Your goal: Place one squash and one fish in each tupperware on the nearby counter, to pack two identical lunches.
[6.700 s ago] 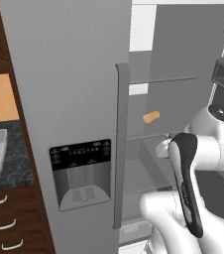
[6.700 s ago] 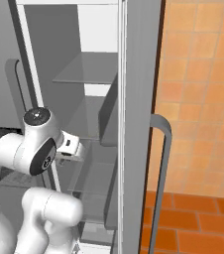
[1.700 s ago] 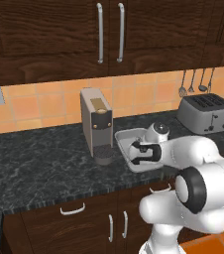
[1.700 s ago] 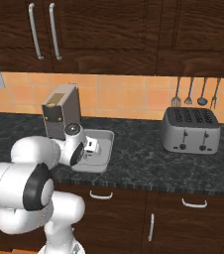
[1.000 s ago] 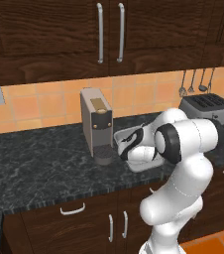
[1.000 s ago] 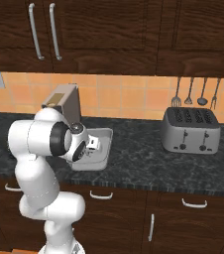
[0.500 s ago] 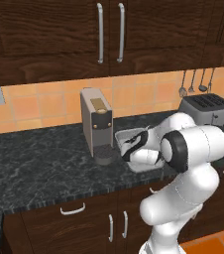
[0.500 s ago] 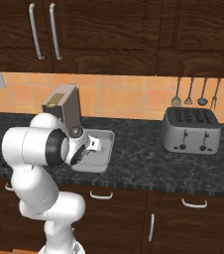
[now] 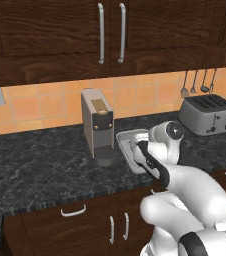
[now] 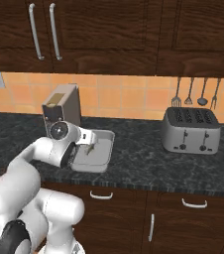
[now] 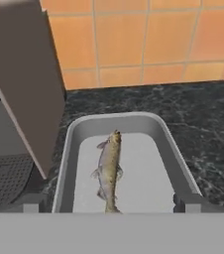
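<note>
One tupperware (image 11: 115,118), a shallow light grey tray, stands on the black speckled counter (image 11: 203,124) beside a coffee machine. A slim grey-green fish (image 11: 109,168) lies lengthwise on its floor, free of the fingers. My gripper (image 11: 109,206) hangs open just above the tray's near end, one fingertip (image 11: 32,206) at each side wall. The base views show the same tupperware (image 9: 127,134) (image 10: 104,135) under my gripper (image 9: 134,150) (image 10: 86,141), with the fish (image 10: 90,149) in it. The squash is out of view.
A tall grey coffee machine (image 9: 97,125) (image 10: 62,111) (image 11: 20,74) stands close against the tray's left side. A silver toaster (image 9: 207,115) (image 10: 191,130) sits further right on the counter (image 9: 35,165), under hanging utensils. Dark wall cabinets hang overhead.
The jaws have gone from part-closed to wide open and the fish now lies loose in the tray. The arm's elbow has swung down toward the counter's front.
</note>
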Robot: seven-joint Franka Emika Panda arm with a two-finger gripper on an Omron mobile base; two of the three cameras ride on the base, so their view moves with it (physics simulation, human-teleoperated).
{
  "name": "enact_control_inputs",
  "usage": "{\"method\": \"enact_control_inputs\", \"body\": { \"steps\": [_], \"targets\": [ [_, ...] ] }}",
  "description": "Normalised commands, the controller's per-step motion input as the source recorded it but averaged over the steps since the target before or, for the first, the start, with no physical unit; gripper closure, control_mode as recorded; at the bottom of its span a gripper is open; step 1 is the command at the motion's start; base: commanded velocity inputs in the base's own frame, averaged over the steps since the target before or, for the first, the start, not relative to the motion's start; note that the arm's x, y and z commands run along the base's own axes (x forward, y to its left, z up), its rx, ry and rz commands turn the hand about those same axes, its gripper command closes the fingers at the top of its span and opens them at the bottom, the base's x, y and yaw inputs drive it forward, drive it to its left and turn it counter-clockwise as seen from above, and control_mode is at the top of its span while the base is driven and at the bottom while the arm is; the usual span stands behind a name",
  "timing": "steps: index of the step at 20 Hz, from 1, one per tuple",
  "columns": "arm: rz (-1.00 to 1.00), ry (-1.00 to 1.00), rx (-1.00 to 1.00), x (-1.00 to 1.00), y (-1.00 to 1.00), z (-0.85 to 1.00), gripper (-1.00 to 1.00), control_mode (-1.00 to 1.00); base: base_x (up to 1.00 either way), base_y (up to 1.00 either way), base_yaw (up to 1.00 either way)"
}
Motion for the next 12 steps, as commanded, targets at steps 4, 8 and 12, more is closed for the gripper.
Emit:
{"method": "enact_control_inputs", "body": {
  "steps": [4,8,12],
  "targets": [
    [-0.13,0.03,0.0,-0.99,0.0,-0.05,-1.0,-1.0,0.0,0.0,0.0],
    [-0.02,-0.03,0.0,-1.0,-0.18,-0.13,-1.0,-1.0,0.0,0.0,0.0],
    [0.05,-0.05,0.02,-1.0,-0.43,0.0,-1.0,-1.0,0.0,0.0,0.0]
  ]
}}
